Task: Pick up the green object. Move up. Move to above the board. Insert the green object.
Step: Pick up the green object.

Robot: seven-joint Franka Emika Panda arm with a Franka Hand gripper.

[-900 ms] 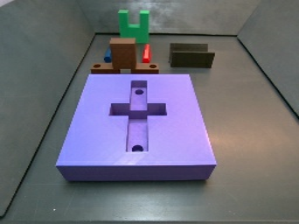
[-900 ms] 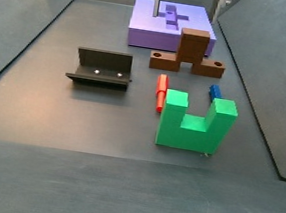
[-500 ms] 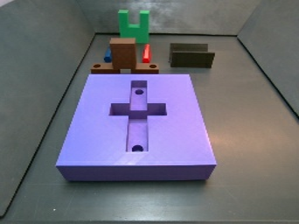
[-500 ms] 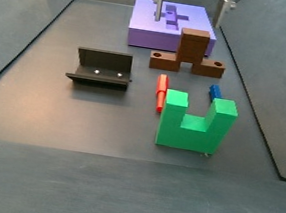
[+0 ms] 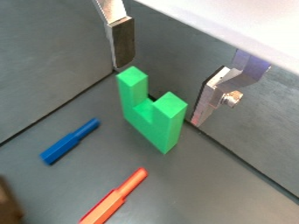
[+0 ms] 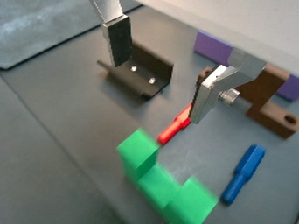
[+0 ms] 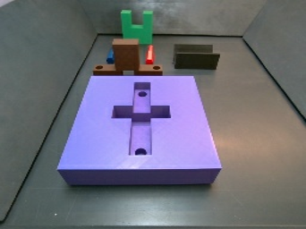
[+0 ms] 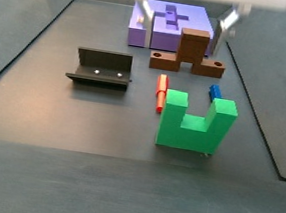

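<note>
1. Green object [image 8: 193, 124] stands upright on the dark floor, prongs up, nearest the camera in that side view; in a side view [image 7: 136, 26] it sits at the far end behind the brown block. Nothing grips it.
2. Left to right in that side view: dark olive open box [image 8: 103, 69] at left, well apart from the rest; thin red bar [image 8: 160, 91] lies flat just left of the green object; brown block [image 8: 191, 52] behind it; small blue piece [image 8: 216, 93] to the right of the bar.
3. Board [image 8: 171, 27] lies flat at the far end, behind the brown block; in a side view [image 7: 141, 129] it fills the foreground, cross recess and two round holes showing, nothing in them.
4. Gripper [image 8: 186, 22] hangs over the area around the green object, above floor level, apart from the green object.
5. Jaws spread wide, nothing between them. In a wrist view the silver fingers [image 5: 121, 43] flank the green object [image 5: 151, 110] from above with clear gaps either side, no contact.
6. That wrist view also shows the blue piece [image 5: 69, 143] and red bar [image 5: 112, 198] lying flat near the green object.
7. In a wrist view the gripper [image 6: 162, 60] sits over floor with the olive box [image 6: 136, 73], red bar [image 6: 174, 129], brown block [image 6: 271, 96] and green object [image 6: 163, 181] below.
</note>
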